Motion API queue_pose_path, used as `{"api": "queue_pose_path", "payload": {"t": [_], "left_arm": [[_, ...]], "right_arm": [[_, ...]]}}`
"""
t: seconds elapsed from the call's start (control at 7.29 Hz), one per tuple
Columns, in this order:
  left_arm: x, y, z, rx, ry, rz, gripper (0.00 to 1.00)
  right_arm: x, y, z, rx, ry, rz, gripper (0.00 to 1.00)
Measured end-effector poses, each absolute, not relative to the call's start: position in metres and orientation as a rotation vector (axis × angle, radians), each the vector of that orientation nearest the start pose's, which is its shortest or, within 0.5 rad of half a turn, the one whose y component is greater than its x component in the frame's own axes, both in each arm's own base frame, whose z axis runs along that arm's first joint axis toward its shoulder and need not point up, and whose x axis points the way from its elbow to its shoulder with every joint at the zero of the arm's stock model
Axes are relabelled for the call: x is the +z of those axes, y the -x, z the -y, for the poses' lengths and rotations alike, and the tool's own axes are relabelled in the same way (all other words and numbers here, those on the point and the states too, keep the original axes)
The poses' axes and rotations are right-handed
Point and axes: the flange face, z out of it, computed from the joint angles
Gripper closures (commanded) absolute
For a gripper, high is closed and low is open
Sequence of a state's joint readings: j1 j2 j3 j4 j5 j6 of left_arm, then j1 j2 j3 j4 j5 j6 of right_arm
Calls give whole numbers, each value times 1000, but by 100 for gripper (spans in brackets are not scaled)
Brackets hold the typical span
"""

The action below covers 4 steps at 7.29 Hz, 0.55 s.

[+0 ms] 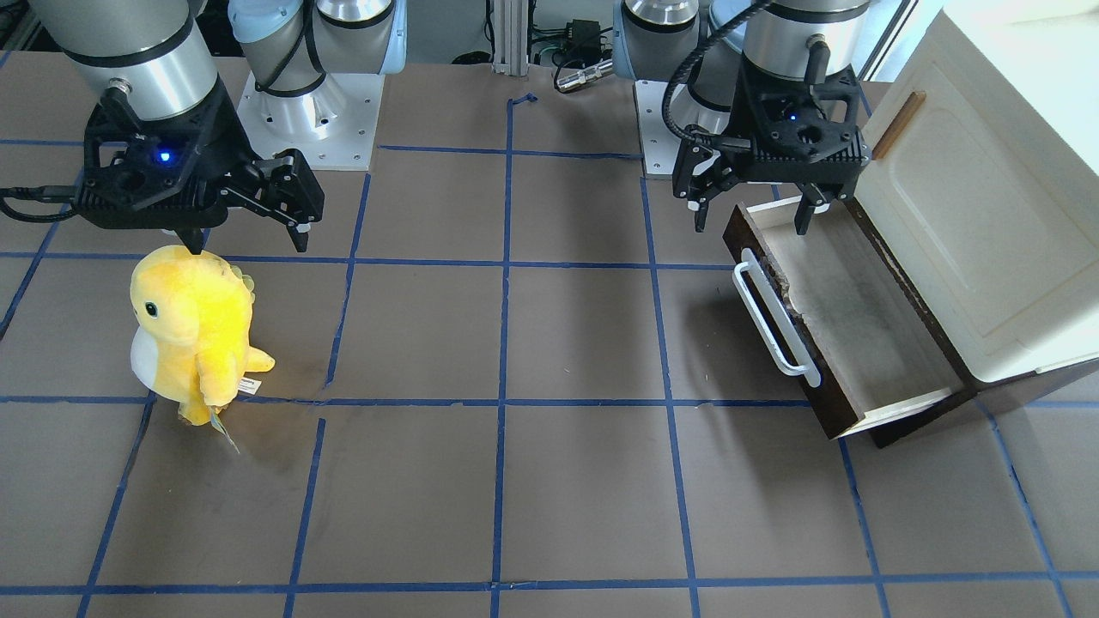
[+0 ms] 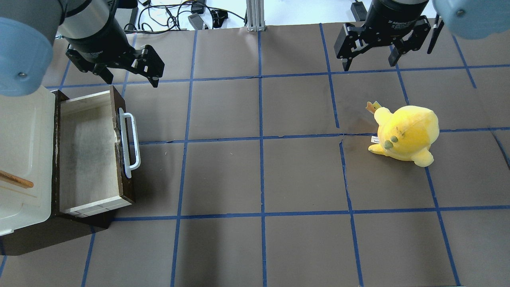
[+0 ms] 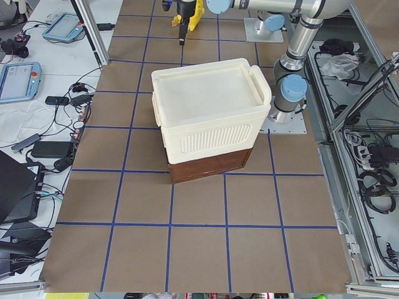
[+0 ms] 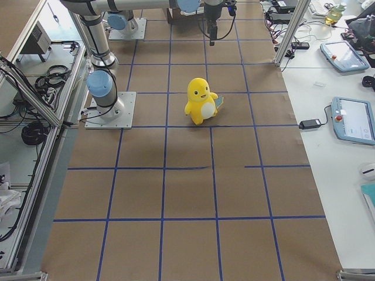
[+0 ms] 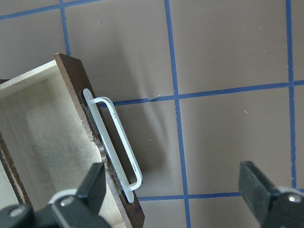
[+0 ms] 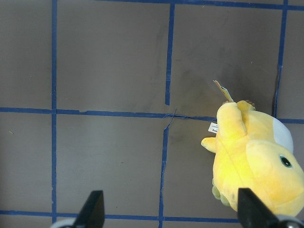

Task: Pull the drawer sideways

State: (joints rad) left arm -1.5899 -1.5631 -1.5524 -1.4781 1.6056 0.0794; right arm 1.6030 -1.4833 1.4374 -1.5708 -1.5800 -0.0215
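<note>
At the robot's left end of the counter [image 2: 259,179], one cream cabinet [image 2: 24,139] sits on a dark base. The drawer [image 2: 85,151] stands pulled well out from under it, toward the counter's middle. Its greyish bottom is bare, and its one long white handle [image 2: 129,145] runs along the dark front.

The left gripper [image 2: 129,79] hangs above the end of the drawer front nearer the robot's base. Its jaws are spread wide and hold nothing. In its wrist view the handle lies below and between them, untouched.

The right gripper [image 2: 368,65] hovers over on the other side, its jaws also wide and empty. It is near but apart from one yellow plush toy [image 2: 406,133] standing upright.

I judge the sideways pull is largely done, with the left arm at the let-go stage. If more travel is wanted, the jaws must drop around the handle bar, close on it, and draw straight away from the cabinet. Lifting or twisting could jam the drawer.

Count: two arms, one drawer, one handle, one cabinet, one toy.
</note>
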Motion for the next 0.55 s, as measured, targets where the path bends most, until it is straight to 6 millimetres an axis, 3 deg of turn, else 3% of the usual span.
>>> {"api": "queue_pose_path", "payload": {"t": [0.55], "left_arm": [[523,137,484,-218,-137,-3118,0]], "right_arm": [[509,-149,529,-73,84,-3149,0]]}}
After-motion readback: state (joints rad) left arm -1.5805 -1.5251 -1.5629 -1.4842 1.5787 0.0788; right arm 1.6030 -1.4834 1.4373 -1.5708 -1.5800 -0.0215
